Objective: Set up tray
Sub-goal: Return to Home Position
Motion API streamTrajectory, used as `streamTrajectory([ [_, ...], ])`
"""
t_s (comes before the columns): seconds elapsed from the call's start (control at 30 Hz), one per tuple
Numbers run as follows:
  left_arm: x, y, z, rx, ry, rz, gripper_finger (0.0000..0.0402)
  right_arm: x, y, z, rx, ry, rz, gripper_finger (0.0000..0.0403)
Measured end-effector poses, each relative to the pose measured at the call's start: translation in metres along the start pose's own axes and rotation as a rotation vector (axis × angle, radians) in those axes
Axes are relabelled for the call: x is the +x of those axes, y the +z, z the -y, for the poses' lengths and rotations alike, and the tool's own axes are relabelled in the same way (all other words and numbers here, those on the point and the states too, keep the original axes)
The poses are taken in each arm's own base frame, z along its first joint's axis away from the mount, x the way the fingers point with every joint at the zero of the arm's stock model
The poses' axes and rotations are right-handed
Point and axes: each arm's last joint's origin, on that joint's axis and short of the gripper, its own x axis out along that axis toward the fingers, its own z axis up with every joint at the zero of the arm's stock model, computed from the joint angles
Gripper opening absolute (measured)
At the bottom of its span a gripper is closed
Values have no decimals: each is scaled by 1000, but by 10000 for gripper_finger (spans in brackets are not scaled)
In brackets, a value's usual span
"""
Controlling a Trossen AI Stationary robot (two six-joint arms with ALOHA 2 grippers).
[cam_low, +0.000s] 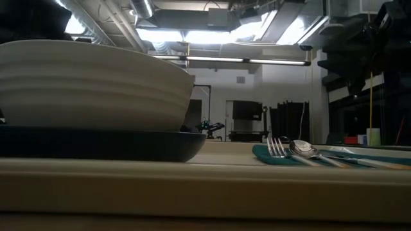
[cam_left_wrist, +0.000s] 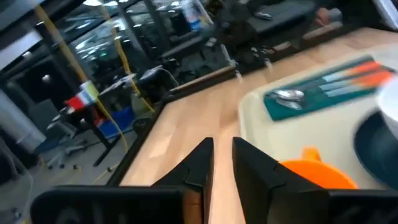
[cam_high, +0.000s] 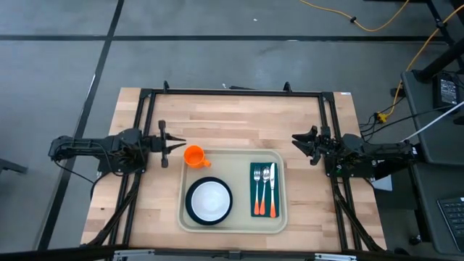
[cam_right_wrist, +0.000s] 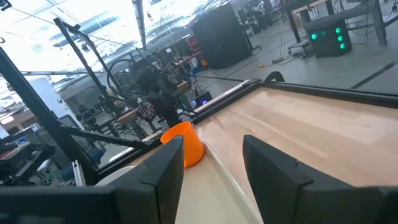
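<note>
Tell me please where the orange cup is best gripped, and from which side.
Grip the orange cup across its wall near the rim, coming from the left, where the left gripper waits. It stands upright, and its handle seems to point right.

A light wooden table [cam_high: 232, 119] with a black metal frame [cam_high: 232, 92] stands on a grey floor [cam_high: 217, 36] crossed by dark lines. A yellow cable [cam_high: 373, 30] snakes over the floor beyond the table. Across the room, long strip lights [cam_low: 218, 59] glow below a ceiling with ducts [cam_low: 167, 46]. A tall dark cabinet [cam_right_wrist: 217, 37] stands farther off, near a box with green lights [cam_right_wrist: 326, 40].
</note>
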Motion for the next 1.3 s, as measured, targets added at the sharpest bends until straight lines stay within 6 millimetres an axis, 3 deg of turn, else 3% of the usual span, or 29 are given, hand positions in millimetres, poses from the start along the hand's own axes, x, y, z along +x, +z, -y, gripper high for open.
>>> streamTrajectory([
  [0.2,0,1,-1,-98,32,7,58,0,0,0,-1,0,0,170],
  [0.47,0,1,-1,-89,31,6,55,0,0,0,0,0,0,170],
  [0.9,-12,14,-9,-116,108,179,54,0,0,0,-2,-1,-1,170],
  [1.3,-12,13,-9,-115,107,170,56,0,0,0,-2,-3,-4,170],
])
